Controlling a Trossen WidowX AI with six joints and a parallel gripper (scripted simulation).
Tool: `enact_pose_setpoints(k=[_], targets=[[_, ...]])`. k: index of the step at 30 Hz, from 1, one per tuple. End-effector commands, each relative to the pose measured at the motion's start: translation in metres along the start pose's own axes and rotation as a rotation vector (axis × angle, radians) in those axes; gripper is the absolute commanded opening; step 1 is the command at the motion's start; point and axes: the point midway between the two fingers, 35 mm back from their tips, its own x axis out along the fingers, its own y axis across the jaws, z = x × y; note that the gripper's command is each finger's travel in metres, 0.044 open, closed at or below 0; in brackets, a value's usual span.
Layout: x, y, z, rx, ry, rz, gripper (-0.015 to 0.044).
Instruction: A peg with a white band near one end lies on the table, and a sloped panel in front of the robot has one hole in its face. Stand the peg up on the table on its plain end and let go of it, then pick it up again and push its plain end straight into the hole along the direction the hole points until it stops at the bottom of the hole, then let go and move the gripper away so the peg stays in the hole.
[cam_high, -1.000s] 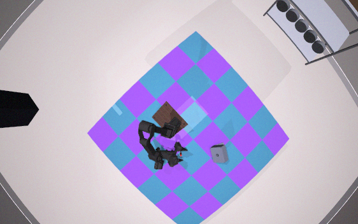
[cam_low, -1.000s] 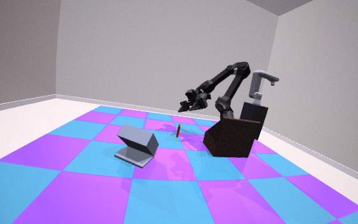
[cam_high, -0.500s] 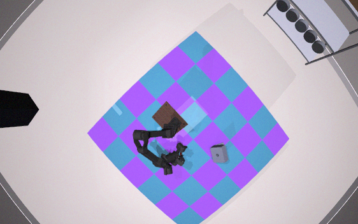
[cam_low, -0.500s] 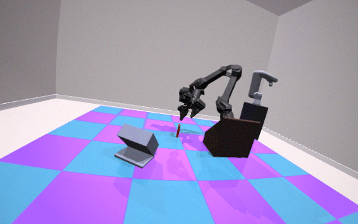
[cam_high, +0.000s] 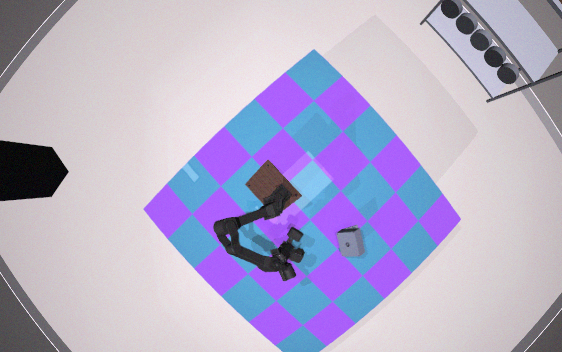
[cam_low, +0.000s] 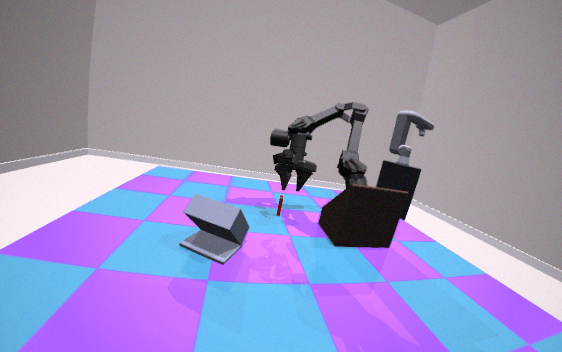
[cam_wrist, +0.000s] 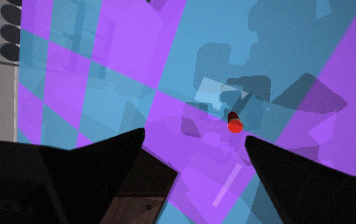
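The red peg (cam_low: 280, 206) (cam_wrist: 235, 124) stands upright on the table. Its white band is hard to make out; a faint lighter line shows near the top in the exterior view. The arm hides it in the top view. My gripper (cam_low: 291, 190) (cam_wrist: 193, 136) is wide open and empty, pointing down, with its fingertips above the height of the peg's top. In the wrist view the peg's top shows close to the right fingertip, off the middle of the gap. The grey sloped panel (cam_high: 352, 240) (cam_low: 216, 212) stands apart from the peg; its hole (cam_high: 347, 244) shows in the top view.
A brown wooden block (cam_high: 265, 181) (cam_low: 361, 221) stands beside the arm's base, and its edge shows low in the wrist view. A grey arm-like fixture (cam_low: 400, 132) stands on a dark pedestal behind it. A rack with dark round items (cam_high: 481, 40) is off the checkered surface.
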Motion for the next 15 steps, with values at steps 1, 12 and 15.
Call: enact_pose_setpoints(k=[1,12,15], targets=[[-0.004,-0.008,0.004,0.0,0.088,-0.109,0.044],[-0.015,-0.02,0.016,-0.009,0.175,-0.299,0.044],[-0.015,-0.02,0.016,-0.009,0.175,-0.299,0.044]])
